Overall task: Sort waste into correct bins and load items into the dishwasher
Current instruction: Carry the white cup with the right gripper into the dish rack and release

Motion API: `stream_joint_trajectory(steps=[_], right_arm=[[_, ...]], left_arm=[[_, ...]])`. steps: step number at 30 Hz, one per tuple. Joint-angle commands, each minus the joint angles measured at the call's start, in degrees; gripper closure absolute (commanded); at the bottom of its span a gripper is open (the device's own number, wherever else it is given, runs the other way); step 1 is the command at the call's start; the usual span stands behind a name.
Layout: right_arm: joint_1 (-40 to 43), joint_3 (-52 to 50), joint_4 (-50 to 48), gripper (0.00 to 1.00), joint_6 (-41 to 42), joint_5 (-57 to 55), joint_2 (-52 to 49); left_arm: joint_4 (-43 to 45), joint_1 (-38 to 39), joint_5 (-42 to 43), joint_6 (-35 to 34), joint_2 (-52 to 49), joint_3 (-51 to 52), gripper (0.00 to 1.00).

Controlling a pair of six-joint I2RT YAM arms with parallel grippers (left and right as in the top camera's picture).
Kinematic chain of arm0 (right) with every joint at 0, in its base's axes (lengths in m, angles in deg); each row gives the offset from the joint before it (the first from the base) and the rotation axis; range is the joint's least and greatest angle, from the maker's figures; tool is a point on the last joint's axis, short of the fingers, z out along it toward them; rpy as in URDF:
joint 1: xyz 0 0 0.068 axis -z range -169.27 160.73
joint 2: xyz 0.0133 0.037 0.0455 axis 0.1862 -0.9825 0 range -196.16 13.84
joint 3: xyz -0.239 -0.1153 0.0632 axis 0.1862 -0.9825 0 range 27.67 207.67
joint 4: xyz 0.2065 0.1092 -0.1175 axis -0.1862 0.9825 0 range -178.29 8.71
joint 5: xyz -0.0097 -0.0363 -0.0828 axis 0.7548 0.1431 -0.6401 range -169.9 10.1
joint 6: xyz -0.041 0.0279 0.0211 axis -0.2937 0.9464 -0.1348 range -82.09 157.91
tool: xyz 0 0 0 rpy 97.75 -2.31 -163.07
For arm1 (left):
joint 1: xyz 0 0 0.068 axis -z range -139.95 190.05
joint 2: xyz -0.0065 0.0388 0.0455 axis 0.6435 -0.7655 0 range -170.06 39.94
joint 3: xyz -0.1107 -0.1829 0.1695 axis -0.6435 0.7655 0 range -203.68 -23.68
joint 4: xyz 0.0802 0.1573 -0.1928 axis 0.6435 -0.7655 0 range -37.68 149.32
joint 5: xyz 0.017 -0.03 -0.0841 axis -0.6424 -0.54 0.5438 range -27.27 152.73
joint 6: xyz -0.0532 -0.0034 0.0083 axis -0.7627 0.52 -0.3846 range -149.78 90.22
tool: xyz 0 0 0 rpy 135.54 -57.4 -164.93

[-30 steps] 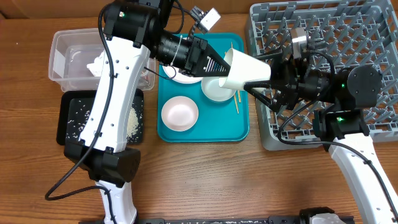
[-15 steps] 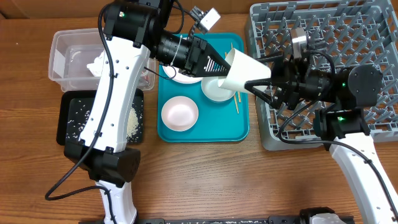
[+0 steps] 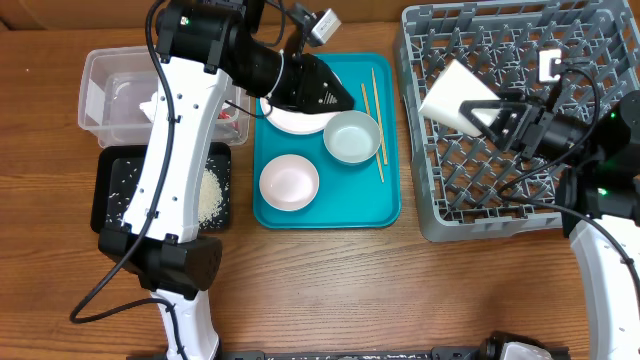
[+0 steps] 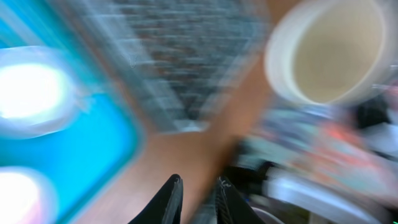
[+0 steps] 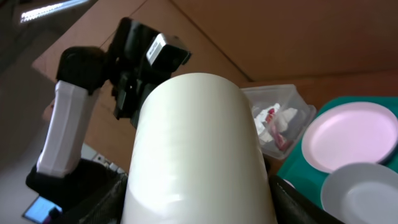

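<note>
Sideways white cup (image 3: 452, 97) pinched in right gripper (image 3: 497, 116) over grey dish rack (image 3: 440, 215), at 3 o'clock of teal tray (image 3: 330, 212), left gripper (image 4: 198, 184) slightly parted, empty

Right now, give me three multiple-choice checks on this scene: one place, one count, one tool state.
1. Where is the cup? A over the rack; B under the rack; C left of the rack.
2. How many chopsticks lie on the teal tray? A one; B two; C four.
3. The right tool is: A open, empty; B out of view; C shut on the cup.
Answers: 1 A, overhead shows the cup hanging above the rack's lattice. 2 B, two thin sticks lie along the tray's right side. 3 C, its fingers clamp the cup on both sides.
</note>
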State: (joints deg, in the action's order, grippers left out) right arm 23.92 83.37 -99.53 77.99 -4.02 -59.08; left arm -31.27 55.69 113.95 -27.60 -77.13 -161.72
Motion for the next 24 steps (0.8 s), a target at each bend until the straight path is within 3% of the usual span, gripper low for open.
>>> stream_joint_trajectory(steps=[1, 4, 10, 14, 17, 24], right_arm=[[0.2, 0.9, 7.5, 0.51, -4.0, -5.0, 0.3], [-1.6, 1.0, 19.9, 0.51, -9.3, -14.9, 0.3], [-8.7, 2.9, 38.7, 0.51, -13.2, -36.9, 0.5], [-17.2, 12.7, 59.0, 0.51, -14.6, -59.6, 0.5], [-21.1, 18.1, 69.0, 0.48, -13.7, -71.2, 0.5], [-22.1, 19.9, 80.0, 0.45, -11.6, -79.3, -1.5]], left_arm=[[1.5, 0.4, -33.3, -7.6, -0.4, 0.0, 0.79], [2.6, 0.7, -42.3, -9.1, -0.5, 0.0, 0.78], [5.1, 0.3, -45.9, -9.1, -0.5, 0.0, 0.78], [6.2, 0.0, -49.0, -9.1, -0.6, 0.0, 0.77], [6.2, 0.0, -50.5, -9.0, -0.7, 0.0, 0.77], [6.6, 0.0, -52.7, -9.1, -0.7, 0.0, 0.77]])
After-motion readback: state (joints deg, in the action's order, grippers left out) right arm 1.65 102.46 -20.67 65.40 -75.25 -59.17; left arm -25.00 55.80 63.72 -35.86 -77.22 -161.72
